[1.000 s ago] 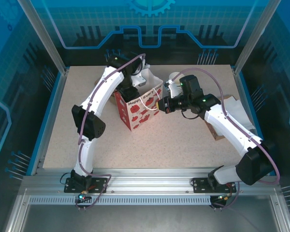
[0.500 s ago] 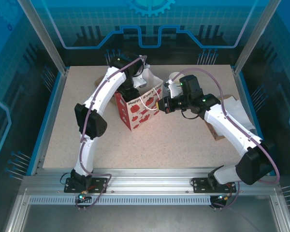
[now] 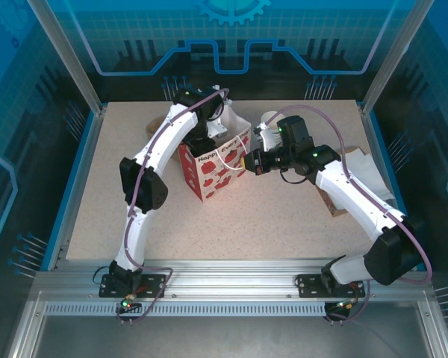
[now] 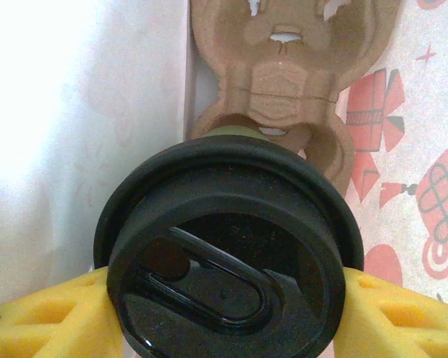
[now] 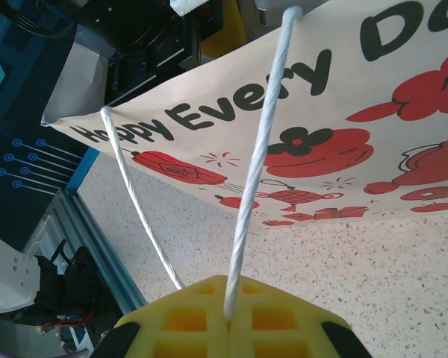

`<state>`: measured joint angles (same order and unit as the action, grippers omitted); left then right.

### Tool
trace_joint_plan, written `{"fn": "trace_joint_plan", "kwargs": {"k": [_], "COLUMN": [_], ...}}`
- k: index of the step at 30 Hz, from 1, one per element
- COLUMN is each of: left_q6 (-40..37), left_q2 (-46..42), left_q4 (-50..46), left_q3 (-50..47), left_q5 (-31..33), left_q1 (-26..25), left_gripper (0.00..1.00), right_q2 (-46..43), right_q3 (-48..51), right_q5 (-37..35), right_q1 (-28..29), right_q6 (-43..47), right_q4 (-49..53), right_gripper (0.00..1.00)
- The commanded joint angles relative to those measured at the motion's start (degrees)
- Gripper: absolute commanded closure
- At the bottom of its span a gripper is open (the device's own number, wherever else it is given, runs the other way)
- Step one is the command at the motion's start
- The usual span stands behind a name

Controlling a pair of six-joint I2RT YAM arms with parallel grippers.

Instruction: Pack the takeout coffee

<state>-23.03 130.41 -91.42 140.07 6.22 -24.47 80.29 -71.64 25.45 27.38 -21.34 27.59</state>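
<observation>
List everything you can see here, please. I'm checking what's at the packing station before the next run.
takeout coffee: one, olive-green cup with a black lid, inside the bag over the carrier
cup carrier: one, brown pulp, down inside the bag
gift bag: one, white with red prints, upright mid-table
rope handle: one, white, on the bag's rim
flat brown piece: one, on the table's right side, partly under the right arm, too unclear to name
table: one, speckled beige
left claw: one, yellow fingers, closed on the coffee
right claw: one, yellow fingers, shut on the handle
</observation>
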Motion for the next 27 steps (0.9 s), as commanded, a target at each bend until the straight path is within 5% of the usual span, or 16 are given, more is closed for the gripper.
{"fn": "trace_joint_plan", "kwargs": {"k": [1, 27], "left_q6": [-0.3, -0.3], "left_q2": [1.0, -0.9], "left_q4": [-0.8, -0.3], "left_q3": [-0.7, -1.8], "left_q5": [-0.3, -0.1], "left_q1": [0.6, 0.7], "left_gripper": [0.53, 0.53], "right_q2": [0.3, 0.0], "right_q3": [-0.8, -0.8], "right_q5": [-0.3, -0.4], "right_q1": [0.9, 0.9], "right_q6": [1.1, 1.1], "right_q4": [1.0, 1.2], "right_gripper": [0.96, 0.96]}}
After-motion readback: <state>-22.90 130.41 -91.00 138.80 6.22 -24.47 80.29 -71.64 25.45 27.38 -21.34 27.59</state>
